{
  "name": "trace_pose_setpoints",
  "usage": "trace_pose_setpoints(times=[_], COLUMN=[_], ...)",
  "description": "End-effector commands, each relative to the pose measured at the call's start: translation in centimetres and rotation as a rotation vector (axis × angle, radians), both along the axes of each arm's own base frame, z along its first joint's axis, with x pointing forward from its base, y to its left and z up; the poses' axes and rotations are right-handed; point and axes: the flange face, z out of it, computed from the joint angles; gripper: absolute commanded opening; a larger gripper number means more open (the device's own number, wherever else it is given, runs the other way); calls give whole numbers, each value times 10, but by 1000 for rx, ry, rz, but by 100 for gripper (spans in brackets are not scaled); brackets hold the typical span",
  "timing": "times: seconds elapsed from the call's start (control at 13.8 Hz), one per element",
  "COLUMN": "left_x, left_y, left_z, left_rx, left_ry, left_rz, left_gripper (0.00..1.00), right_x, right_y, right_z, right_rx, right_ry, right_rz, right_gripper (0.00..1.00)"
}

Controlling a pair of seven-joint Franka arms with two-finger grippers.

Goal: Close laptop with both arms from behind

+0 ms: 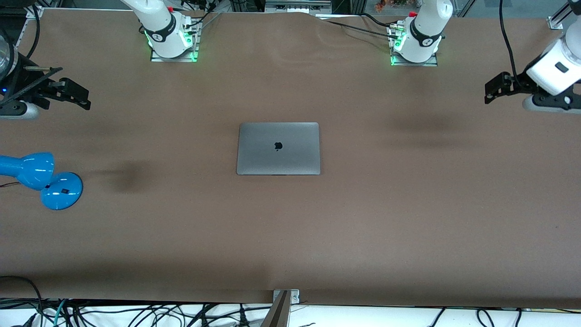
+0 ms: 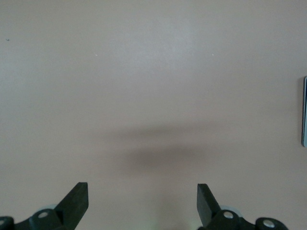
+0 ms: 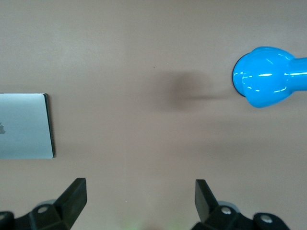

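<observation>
The laptop (image 1: 278,148) lies flat and shut at the centre of the front view, its lid down and the dark logo facing up, so the closing looks already done. It sits square on the brown table (image 1: 290,236), with bare surface all around it.

The 2 arms hang high at the outer edges of the front view, well apart from the laptop, which fits a parked pose that leaves the lid free. The right gripper (image 1: 72,94) is at the upper left of that view, over the table near the blue lamp (image 1: 43,179). Its fingers (image 3: 74,197) stand wide apart and hold nothing. The left gripper (image 1: 499,88) is at the upper right, over bare table toward the left arm's end. Its fingers (image 2: 76,200) are also spread wide and empty. Neither gripper touches anything.
</observation>
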Motion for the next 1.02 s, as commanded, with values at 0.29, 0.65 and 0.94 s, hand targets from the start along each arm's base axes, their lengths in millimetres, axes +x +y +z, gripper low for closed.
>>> trace_pose_setpoints(times=[0.29,0.65,0.94], left_x=[15,15,15], left_y=[3,-4,-9], left_z=[0,10,13], left_rx=[18,21,11], left_ry=[31,15,11], left_rz=[-18,-27,-31], left_gripper=[100,100,100], right_x=[2,2,2], right_y=[9,10,8], right_z=[3,3,1], right_rx=[15,16,16], right_ry=[10,10,15], right_rz=[-13,-12,-9], right_gripper=[100,100,100])
